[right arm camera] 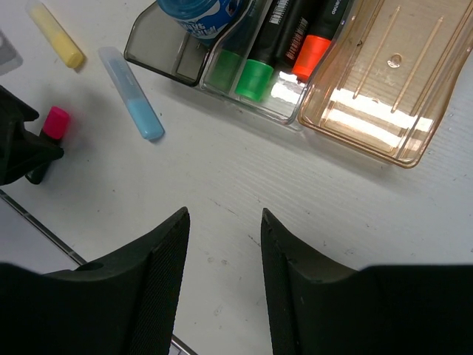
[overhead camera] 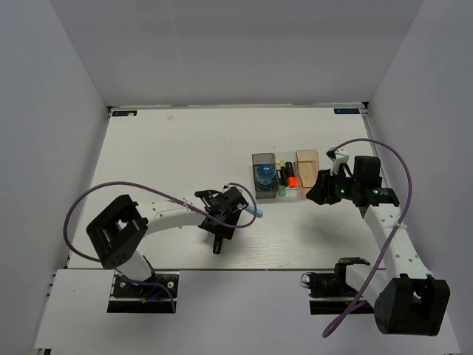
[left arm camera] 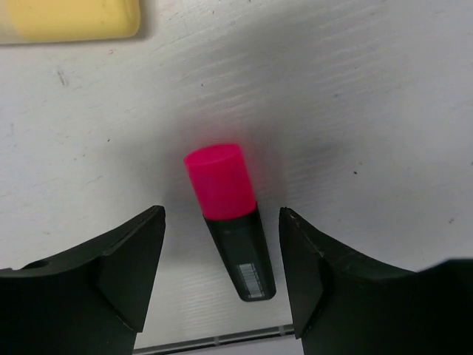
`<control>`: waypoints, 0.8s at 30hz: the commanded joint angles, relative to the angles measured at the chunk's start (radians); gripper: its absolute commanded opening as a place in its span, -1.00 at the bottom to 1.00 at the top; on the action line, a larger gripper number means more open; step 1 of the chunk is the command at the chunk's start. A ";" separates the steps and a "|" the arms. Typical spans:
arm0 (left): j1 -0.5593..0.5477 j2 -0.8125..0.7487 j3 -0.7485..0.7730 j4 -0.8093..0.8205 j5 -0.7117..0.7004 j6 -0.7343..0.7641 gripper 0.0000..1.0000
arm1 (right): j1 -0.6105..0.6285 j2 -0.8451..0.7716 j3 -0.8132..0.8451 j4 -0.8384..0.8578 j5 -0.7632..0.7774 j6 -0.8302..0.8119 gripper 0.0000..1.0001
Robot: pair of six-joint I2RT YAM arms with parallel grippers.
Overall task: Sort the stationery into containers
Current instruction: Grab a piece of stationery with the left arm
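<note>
A pink-capped black highlighter [left arm camera: 224,194] lies flat on the white table. My left gripper [left arm camera: 222,214] stands open astride its black body, with neither finger touching it. The right wrist view also shows this highlighter [right arm camera: 53,126]. A pale yellow stick [left arm camera: 70,18] and a light blue stick [right arm camera: 133,92] lie loose nearby. The joined containers [overhead camera: 307,166] hold a blue roll [right arm camera: 196,11] in the dark grey bin and green-capped [right arm camera: 253,78] and orange-capped [right arm camera: 314,55] highlighters in the clear bin. The tan bin [right arm camera: 377,74] holds nothing. My right gripper [right arm camera: 224,214] hangs open over bare table in front of the bins.
The light blue stick [overhead camera: 255,211] lies just right of my left gripper [overhead camera: 238,203]. The table's near edge, with its metal strip, runs close in front of the pink highlighter. White walls enclose the table on three sides. My right gripper [overhead camera: 319,194] sits by the tan bin's near right corner.
</note>
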State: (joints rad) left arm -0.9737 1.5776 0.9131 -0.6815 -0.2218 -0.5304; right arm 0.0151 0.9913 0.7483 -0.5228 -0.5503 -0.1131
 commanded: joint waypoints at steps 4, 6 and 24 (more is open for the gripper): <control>-0.003 0.062 -0.019 0.057 -0.004 -0.045 0.37 | -0.004 -0.010 0.029 0.004 -0.005 -0.005 -0.06; -0.003 0.071 -0.031 0.065 -0.004 -0.048 0.26 | -0.004 -0.013 0.029 0.004 -0.003 -0.005 -0.06; -0.063 -0.042 0.333 -0.010 0.053 0.067 -1.00 | -0.001 -0.020 0.031 0.004 -0.007 -0.017 -0.91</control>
State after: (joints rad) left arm -1.0298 1.5929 1.0698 -0.6991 -0.2005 -0.5117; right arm 0.0139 0.9855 0.7483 -0.5243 -0.5522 -0.1280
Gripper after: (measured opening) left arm 0.400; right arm 0.114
